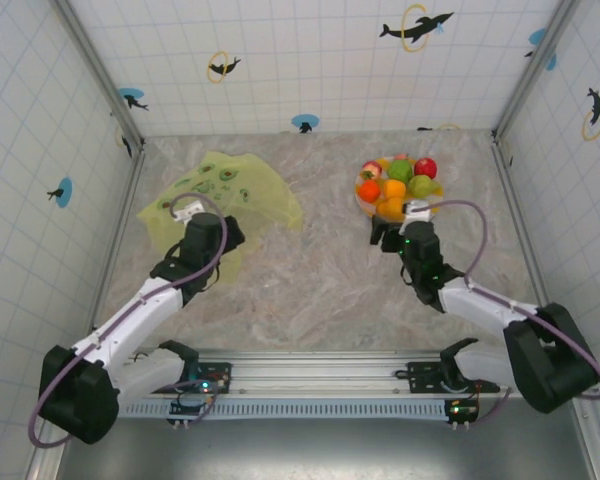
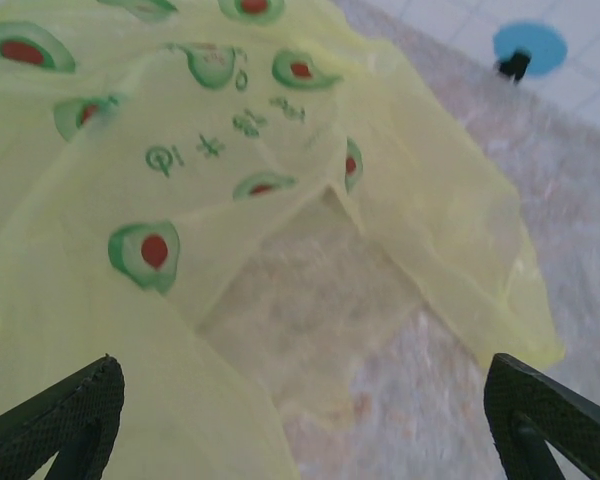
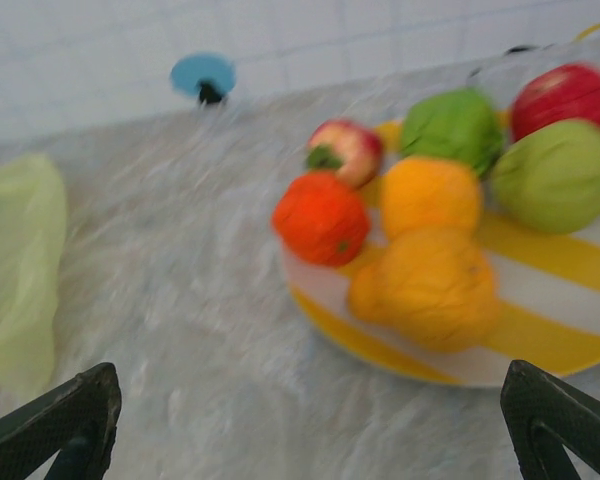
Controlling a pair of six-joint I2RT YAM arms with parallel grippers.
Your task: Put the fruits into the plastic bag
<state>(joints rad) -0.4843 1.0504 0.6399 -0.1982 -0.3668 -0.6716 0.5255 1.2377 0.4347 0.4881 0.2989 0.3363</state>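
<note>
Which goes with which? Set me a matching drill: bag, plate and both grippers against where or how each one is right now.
Column A
1. bag
2. plate
3. left gripper
4. right gripper

Column B
a. open, just short of the plate's near edge
b. lies spread out, far left
c. far right, holds the fruits
d. open, over the bag

Pairs: 1-b, 2-c, 3-d, 4-a

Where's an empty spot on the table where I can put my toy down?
The widest bare patch is the middle of the table, between the plastic bag on the left and the striped plate on the right. The strip along the back wall is free too. The plate is crowded, heaped with fruits.
</note>
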